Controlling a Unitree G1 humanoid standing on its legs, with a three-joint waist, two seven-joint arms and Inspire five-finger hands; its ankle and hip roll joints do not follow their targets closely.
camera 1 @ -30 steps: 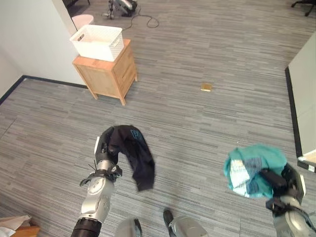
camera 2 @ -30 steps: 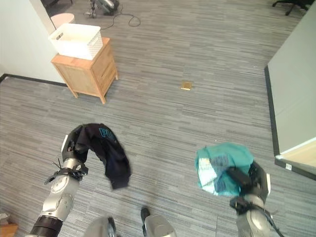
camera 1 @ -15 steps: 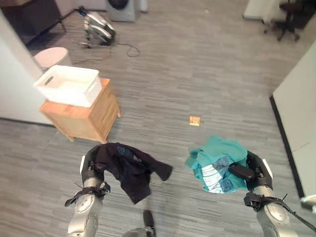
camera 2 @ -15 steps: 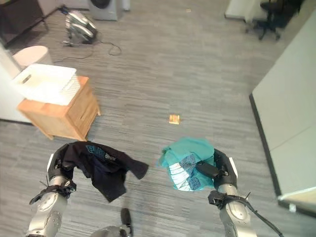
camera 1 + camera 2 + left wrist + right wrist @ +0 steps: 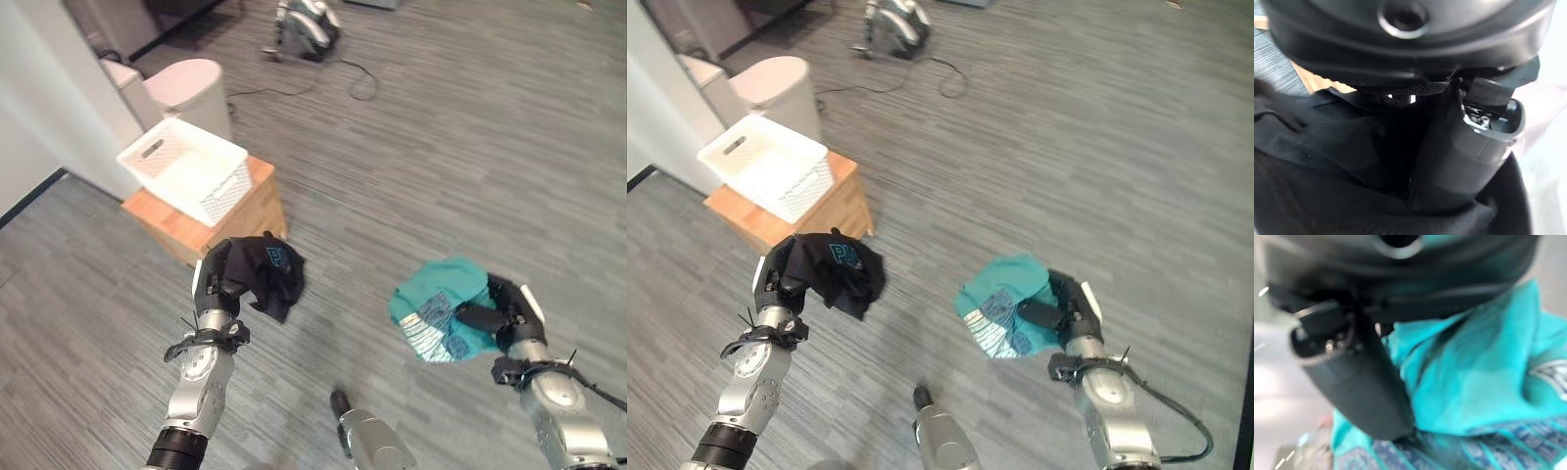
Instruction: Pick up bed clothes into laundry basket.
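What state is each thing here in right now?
Black garment: held up, clutched in left hand.
Teal garment: held up, clutched in right hand.
Basket: upright on wooden cabinet, looks empty.
Toilet: upright on floor behind cabinet.

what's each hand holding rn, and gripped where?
Left hand: black garment, bunched at one end, rest hanging. Right hand: teal garment, gripped at its edge.

The black garment (image 5: 263,274) hides the left hand's (image 5: 215,281) fingers; the silver machine (image 5: 310,20) is cut off.
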